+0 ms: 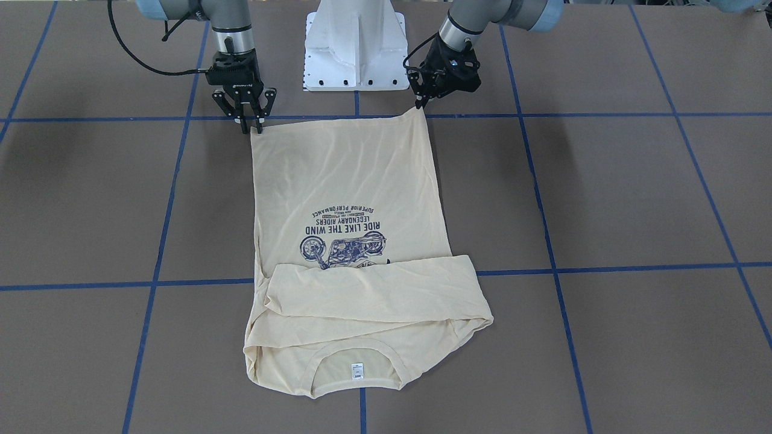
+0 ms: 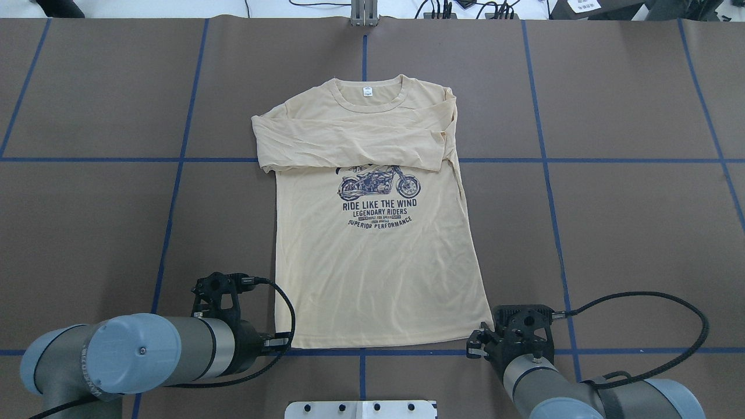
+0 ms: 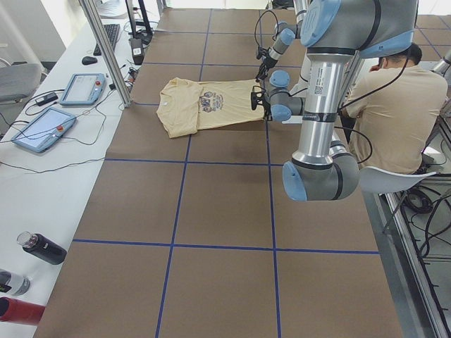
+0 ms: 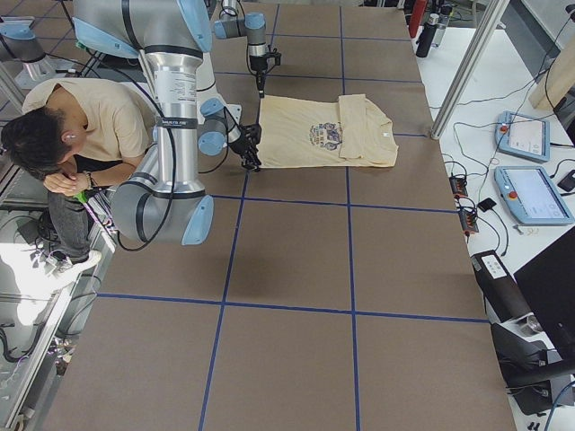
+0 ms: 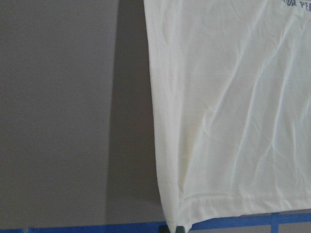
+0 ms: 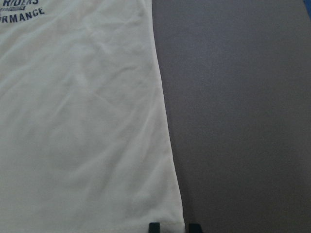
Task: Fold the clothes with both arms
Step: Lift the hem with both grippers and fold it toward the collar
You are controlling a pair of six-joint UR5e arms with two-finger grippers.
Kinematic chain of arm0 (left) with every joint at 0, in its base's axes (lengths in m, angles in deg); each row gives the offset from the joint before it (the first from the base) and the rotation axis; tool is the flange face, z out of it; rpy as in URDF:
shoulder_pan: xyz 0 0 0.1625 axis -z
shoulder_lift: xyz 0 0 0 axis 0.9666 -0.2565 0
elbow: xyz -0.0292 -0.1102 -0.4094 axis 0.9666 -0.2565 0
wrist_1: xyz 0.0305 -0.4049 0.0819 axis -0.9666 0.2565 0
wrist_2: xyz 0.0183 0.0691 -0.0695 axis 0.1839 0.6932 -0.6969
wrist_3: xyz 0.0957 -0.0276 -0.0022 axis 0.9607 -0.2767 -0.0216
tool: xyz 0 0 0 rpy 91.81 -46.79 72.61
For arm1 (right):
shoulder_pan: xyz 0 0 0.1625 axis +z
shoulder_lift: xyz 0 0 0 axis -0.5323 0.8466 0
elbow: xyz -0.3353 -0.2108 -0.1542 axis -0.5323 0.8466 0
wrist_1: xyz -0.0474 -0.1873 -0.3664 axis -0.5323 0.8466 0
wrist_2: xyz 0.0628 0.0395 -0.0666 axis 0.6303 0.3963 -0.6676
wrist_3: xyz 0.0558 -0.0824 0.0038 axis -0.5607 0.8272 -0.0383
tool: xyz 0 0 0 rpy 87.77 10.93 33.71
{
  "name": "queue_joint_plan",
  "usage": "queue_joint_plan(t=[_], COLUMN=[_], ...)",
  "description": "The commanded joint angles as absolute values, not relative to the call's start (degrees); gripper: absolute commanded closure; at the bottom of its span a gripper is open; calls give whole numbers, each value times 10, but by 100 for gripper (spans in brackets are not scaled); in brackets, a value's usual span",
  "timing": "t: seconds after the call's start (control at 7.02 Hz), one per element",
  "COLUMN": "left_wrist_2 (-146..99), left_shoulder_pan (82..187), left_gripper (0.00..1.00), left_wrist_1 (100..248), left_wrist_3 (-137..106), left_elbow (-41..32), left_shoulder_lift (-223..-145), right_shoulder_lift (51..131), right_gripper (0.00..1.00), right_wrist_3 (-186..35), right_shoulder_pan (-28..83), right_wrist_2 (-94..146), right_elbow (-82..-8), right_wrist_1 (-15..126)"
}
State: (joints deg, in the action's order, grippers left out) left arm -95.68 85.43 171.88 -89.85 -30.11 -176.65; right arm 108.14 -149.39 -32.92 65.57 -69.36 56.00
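Right gripper (image 1: 250, 128): tips down at one hem corner of the T-shirt (image 2: 378, 279). Fingertips (image 6: 154, 227) stand narrowly apart with the cloth edge running in between, so it looks not yet pinched.
Left gripper (image 1: 420, 105): at the other hem corner. The jaws look drawn together on the cloth (two dark tips show close together in its wrist view), and the corner peaks up slightly toward it.
T-shirt: flat on the table (image 2: 611, 233) with the print (image 2: 379, 201) up and the hem nearest the robot. The neck (image 2: 368, 99) is far, and the sleeves (image 2: 349, 137) are folded across the chest.
Why so: with the sleeves in, the body is a plain rectangle. I judge that one gripper per hem corner lets both arms carry the hem toward the neck evenly.
Wrist views: show the hem stitching and finger spacing, but none of the sleeves.
Overhead: shows the whole layout and how square the shirt lies, but the wrists hide the fingers.
Front-facing: shows both corners and both sets of tips together.
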Motion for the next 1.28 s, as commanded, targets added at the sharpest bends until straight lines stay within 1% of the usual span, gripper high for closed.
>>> queue_joint_plan(t=[0.0, 0.29, 0.43, 0.57, 0.71, 0.86, 1.0, 1.14], left_wrist_2=[-957, -958, -959, -960, -962, -964, -980, -991], left_shoulder_pan=[855, 854, 855, 857, 858, 858, 858, 854], left_gripper=[100, 100, 100, 100, 100, 100, 100, 100], left_wrist_1=[1719, 1719, 1719, 1717, 1717, 1717, 1717, 1710], left_wrist_3=[-899, -899, -899, -899, -898, -895, -895, -895], left_elbow=[-306, -306, -312, -320, -331, -362, -406, -456], left_shoulder_lift=[-1767, -1767, -1766, -1766, -1765, -1747, -1716, -1688], right_shoulder_lift=[1078, 1077, 1077, 1077, 1078, 1082, 1090, 1090], right_gripper=[100, 100, 100, 100, 100, 100, 100, 100], right_wrist_3=[-1495, -1495, -1495, -1494, -1494, -1494, -1493, -1494], right_shoulder_pan=[-330, -329, -325, -323, -316, -291, -297, -320], right_wrist_2=[648, 646, 647, 654, 680, 738, 772, 811], right_elbow=[-693, -697, -710, -739, -782, -810, -858, -930], right_wrist_1=[560, 559, 559, 559, 560, 560, 577, 638])
